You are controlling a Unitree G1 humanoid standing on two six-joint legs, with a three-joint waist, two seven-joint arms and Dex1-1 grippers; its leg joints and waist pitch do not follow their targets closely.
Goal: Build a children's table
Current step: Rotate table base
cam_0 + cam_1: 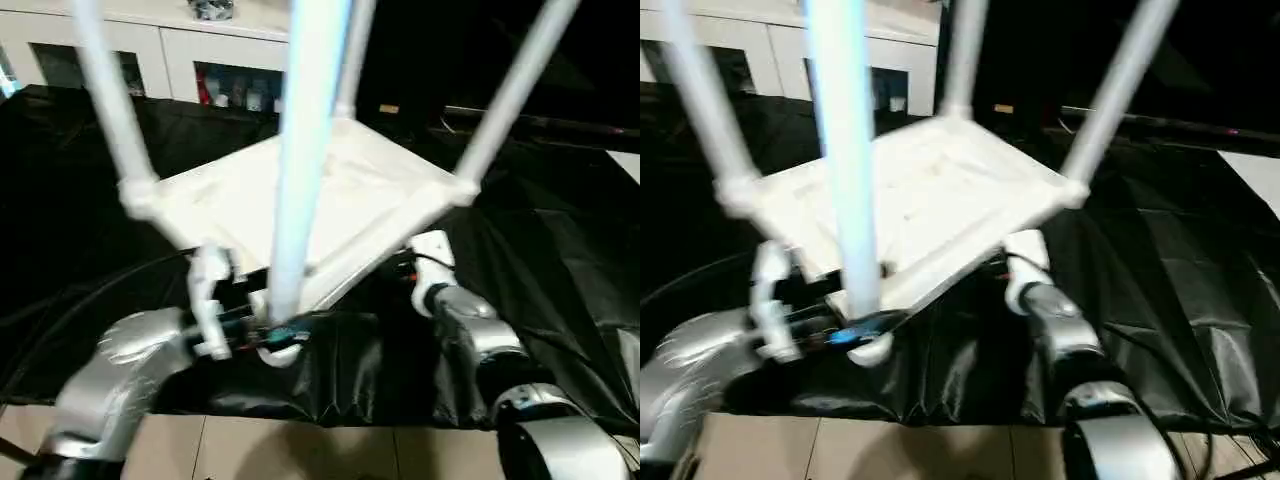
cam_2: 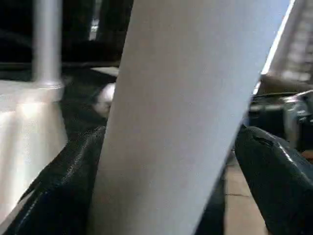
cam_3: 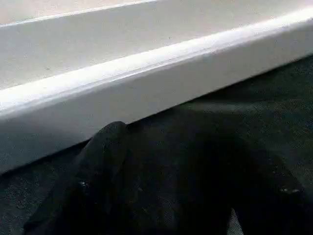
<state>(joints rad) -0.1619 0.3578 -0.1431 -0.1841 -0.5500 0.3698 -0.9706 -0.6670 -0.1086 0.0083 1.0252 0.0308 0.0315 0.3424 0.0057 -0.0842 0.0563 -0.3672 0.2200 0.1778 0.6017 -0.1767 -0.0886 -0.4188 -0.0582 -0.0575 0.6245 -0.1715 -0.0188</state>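
The white tabletop (image 1: 330, 190) lies upside down and tilted on the black cloth. White legs rise from its corners: one at the left (image 1: 105, 90), one at the far corner (image 1: 355, 50), one at the right (image 1: 510, 90). The near leg (image 1: 305, 150) stands at the front corner, and my left gripper (image 1: 262, 335) is shut on its lower end. In the left wrist view this leg (image 2: 186, 117) sits close between black fingers (image 2: 279, 181). My right gripper (image 1: 410, 272) is tucked at the tabletop's near right edge, whose rim (image 3: 146, 73) runs just beyond it in the right wrist view.
A black cloth (image 1: 560, 250) covers the work surface, with its front edge hanging over a tiled floor (image 1: 300, 450). A white cabinet with glass doors (image 1: 150, 45) stands along the back. A dark cable curves over the cloth at the left (image 1: 90, 290).
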